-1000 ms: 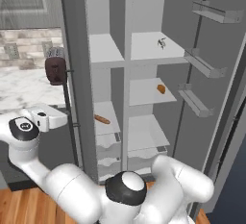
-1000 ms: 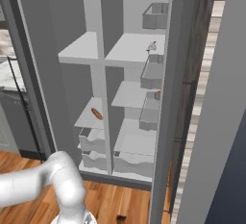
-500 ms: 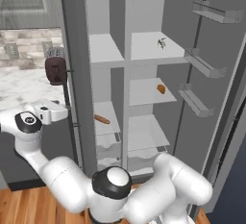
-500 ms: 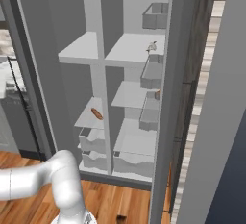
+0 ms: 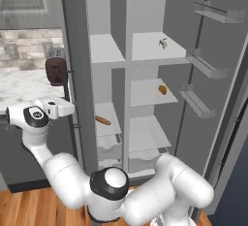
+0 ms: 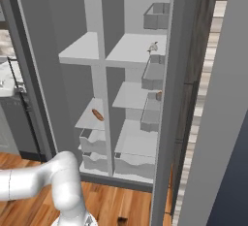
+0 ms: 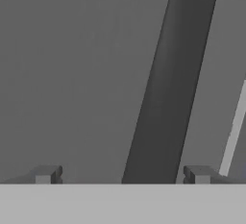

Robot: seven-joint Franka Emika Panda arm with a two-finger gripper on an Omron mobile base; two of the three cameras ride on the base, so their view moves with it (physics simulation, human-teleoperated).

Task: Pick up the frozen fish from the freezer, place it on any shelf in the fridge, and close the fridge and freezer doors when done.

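Open hand (image 7: 120, 175) faces the freezer door's (image 5: 72, 50) edge.

Wood plank floor (image 5: 29, 205) at 7 o'clock, warm orange-brown. Marble counter (image 5: 24, 87) at 9 o'clock over dark grey cabinet front (image 5: 14, 162). Tiled backsplash (image 5: 26, 45) behind, wall socket (image 5: 10, 51) on it. Dark toaster (image 5: 55, 70) at counter edge. Even flat light.

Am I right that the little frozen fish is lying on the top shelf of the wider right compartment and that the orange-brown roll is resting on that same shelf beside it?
Not quite. The fish does lie on the top shelf of the wider right compartment, but the orange-brown roll is in the narrower left compartment, on a lower shelf there. The left base view shows this.
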